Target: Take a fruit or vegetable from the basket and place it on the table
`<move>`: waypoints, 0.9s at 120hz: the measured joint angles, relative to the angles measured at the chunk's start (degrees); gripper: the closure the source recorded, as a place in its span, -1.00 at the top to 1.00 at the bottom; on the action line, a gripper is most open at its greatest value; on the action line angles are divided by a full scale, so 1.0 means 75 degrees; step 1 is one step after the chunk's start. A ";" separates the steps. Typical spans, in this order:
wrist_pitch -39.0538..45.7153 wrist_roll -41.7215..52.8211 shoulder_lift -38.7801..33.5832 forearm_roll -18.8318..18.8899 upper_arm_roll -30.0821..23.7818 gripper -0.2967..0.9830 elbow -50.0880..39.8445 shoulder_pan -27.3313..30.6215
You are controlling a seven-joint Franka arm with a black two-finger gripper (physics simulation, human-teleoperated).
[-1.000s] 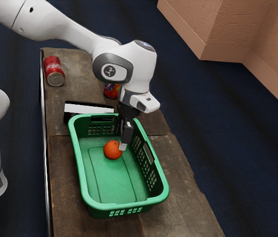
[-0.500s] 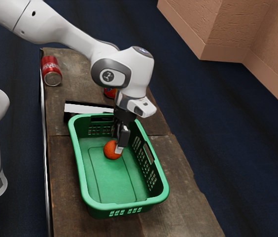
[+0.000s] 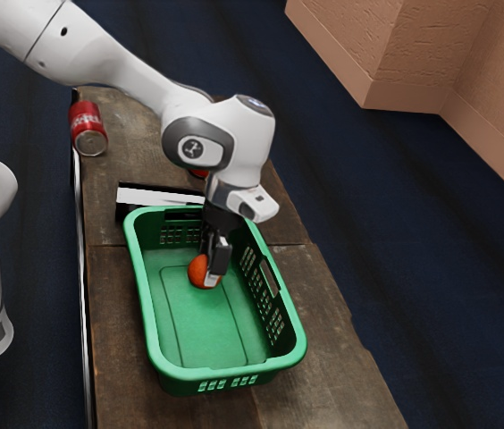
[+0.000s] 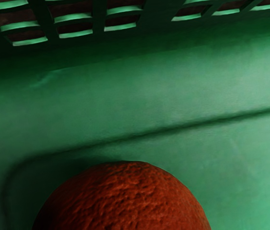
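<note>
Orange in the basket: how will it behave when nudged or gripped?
The orange looks round and sits on a flat-looking basket floor, so a nudge would probably roll it. Its pebbled skin suggests decent grip, not much slip. The visible side is plump and undented, so likely firm.

A weathered brown wooden table (image 3: 332,331) bears a green plastic basket (image 3: 172,382) at the centre of the exterior view. At upper left a red cylindrical can (image 3: 86,120) lies on its side, and a black-and-white boxy object (image 3: 149,196) sits just above the basket.
</note>
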 joint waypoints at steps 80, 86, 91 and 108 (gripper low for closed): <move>0.0252 -0.0175 0.0074 0.0046 -0.0338 -0.15 0.0505 0.0023; 0.0135 -0.0204 0.0063 0.0153 -0.0383 -0.17 0.0843 0.0026; -0.0069 -0.0227 0.0063 0.0292 -0.0401 -0.20 0.1323 0.0022; -0.1389 -0.0223 0.0195 0.0834 -0.0406 -0.22 0.3638 0.0803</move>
